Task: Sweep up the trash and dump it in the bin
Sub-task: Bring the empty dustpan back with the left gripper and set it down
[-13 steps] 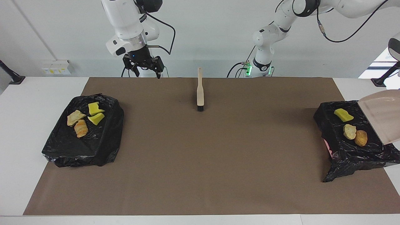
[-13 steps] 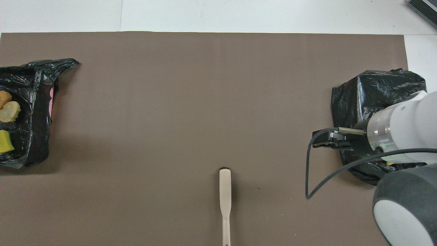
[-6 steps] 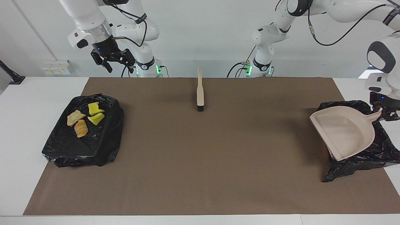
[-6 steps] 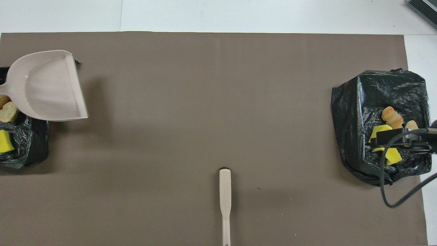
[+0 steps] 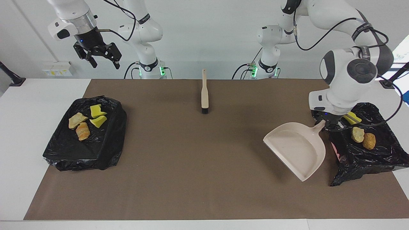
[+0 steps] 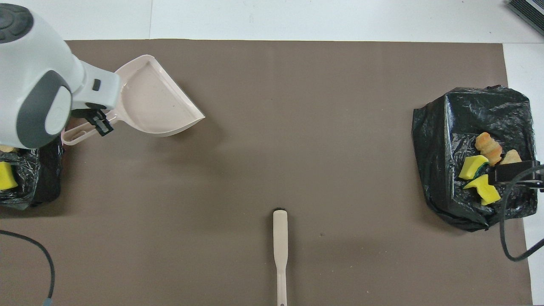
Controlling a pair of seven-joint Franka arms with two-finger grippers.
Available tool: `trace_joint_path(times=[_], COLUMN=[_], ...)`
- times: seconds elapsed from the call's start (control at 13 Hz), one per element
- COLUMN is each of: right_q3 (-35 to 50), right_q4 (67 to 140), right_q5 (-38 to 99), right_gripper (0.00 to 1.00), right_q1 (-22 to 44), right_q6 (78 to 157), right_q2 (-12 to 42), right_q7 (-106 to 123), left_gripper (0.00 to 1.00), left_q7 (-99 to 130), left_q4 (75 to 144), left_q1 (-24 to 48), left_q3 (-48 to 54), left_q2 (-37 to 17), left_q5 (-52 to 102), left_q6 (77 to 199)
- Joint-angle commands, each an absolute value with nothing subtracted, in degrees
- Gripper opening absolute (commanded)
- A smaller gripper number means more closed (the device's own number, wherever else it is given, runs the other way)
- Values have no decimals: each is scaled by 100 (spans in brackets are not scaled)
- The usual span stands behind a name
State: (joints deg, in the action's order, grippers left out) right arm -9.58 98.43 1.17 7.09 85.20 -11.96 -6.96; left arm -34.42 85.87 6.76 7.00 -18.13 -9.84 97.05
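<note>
Swung off the bin [image 5: 367,153] at the left arm's end, the beige dustpan [image 5: 295,150] now hangs tilted over bare brown mat [image 5: 204,179], its handle clamped in the left gripper [image 5: 329,125]. Trash [image 5: 362,138] lies in that crinkled black-bagged bin, partly hidden by the arm; more sits in the second bin [image 5: 86,140]. Above it, the right gripper [image 5: 97,57] waits, fingers spread wide. A slim brush [image 5: 204,92] lies near the robots.
</note>
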Motion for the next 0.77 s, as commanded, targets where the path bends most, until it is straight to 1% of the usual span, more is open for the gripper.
trace_joint_path(times=[0.0, 0.15, 0.23, 0.31, 0.39, 0.46, 0.62, 0.69], right_q3=[-975, -932, -949, -975, -984, -984, -984, -993], right_q4=[9852, 9783, 9608, 9250, 8994, 8922, 9000, 8991], right_q5=[44, 0, 0, 9, 9, 35, 70, 79], right_gripper=[100, 100, 100, 100, 100, 100, 100, 100], right_q1=[650, 668, 607, 606, 606, 598, 563, 545], right_q6=[8437, 8490, 8299, 8123, 8086, 8086, 8174, 8165], right_q2=[-1266, -1179, -969, -741, -547, -493, -527, -545], right_q7=[-563, -554, -528, -527, -536, -527, -571, -554], left_gripper=[0, 0, 0, 0, 0, 0, 0, 0], left_q7=[-1878, -508, 47, 479, 971, 1384, 1948, 2256], left_q4=[8736, 8693, 8666, 8666, 8666, 8649, 8422, 8368], left_q1=[1324, 1869, 2116, 2353, 2556, 2619, 3039, 3067], left_q3=[580, 580, 580, 580, 580, 580, 571, 571], left_q2=[-1757, -1976, -2073, -2153, -2223, -2250, -2512, -2548], left_q5=[-695, -546, -441, -431, -405, -222, -106, -88], left_q6=[9939, 10255, 10387, 10484, 10607, 10704, 10845, 10924])
